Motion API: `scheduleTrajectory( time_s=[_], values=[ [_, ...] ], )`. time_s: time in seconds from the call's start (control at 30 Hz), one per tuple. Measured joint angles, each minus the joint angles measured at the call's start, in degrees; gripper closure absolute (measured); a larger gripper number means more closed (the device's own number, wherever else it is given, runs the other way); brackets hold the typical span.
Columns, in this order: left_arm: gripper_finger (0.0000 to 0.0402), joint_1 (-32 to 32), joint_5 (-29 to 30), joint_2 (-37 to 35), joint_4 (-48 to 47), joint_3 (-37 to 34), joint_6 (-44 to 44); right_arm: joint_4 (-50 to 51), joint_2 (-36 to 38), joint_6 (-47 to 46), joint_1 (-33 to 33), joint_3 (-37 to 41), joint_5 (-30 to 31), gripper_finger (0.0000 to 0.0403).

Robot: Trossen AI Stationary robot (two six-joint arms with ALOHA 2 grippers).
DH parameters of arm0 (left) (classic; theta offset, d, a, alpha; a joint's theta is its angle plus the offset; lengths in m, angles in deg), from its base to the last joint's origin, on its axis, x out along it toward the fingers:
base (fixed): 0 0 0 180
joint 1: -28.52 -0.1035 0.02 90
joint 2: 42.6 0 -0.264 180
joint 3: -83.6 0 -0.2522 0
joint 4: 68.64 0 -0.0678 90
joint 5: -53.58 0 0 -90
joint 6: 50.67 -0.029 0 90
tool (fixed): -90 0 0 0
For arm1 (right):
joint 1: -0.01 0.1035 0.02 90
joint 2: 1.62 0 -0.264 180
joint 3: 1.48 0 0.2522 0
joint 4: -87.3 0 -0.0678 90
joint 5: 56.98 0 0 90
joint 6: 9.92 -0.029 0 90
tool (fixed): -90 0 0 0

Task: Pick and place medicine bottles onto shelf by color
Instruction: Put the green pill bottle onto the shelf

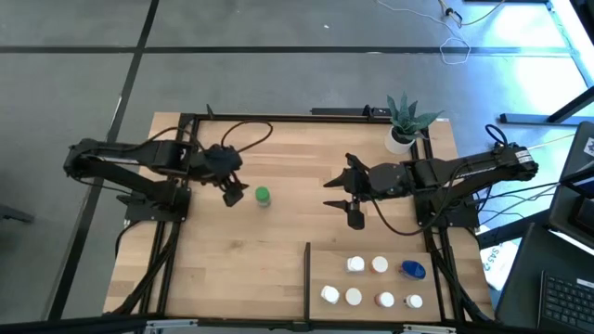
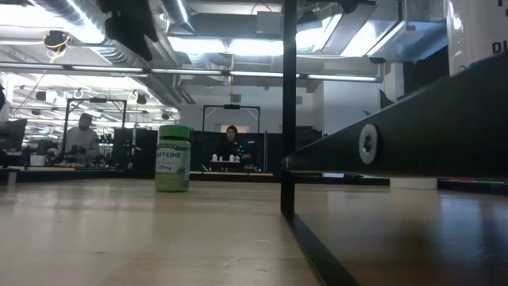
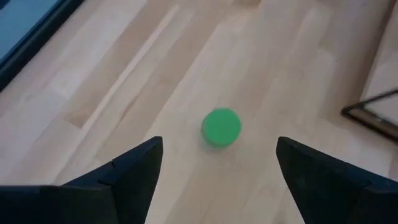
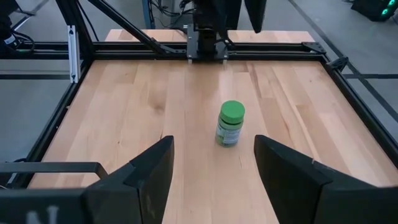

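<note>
Behind the surface [image 1: 232, 269] I see a long office room with ceiling lights and a few people sitting far away. This surface is made of pale wood planks, smooth and a little shiny, inside black frame rails.

One green bottle [image 1: 263, 196] stands upright and alone. It is a small round cylinder with a flat green cap and a printed label. The left gripper [image 1: 233, 192] hangs just beside the bottle, fingers spread wide and empty; I judge it is lined up to take it. The right gripper [image 1: 349, 197] waits well apart on the bottle's other side, only partly open and holding nothing.

The shelf [image 1: 399, 255], fenced off by a thin black bar [image 1: 307, 278], lies far from the bottle and carries the other bottles [image 1: 368, 265], mostly white-capped, one blue [image 1: 413, 270].
</note>
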Motion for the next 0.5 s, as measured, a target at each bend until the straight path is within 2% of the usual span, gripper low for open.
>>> scheduleTrajectory(
  time_s=[0.5],
  values=[
    [0.0092,5.5,2.3,-2.8,-2.9,-0.1,1.6,-0.1,0.0,0.0,-0.3,0.0,0.0,0.0178]
  ],
)
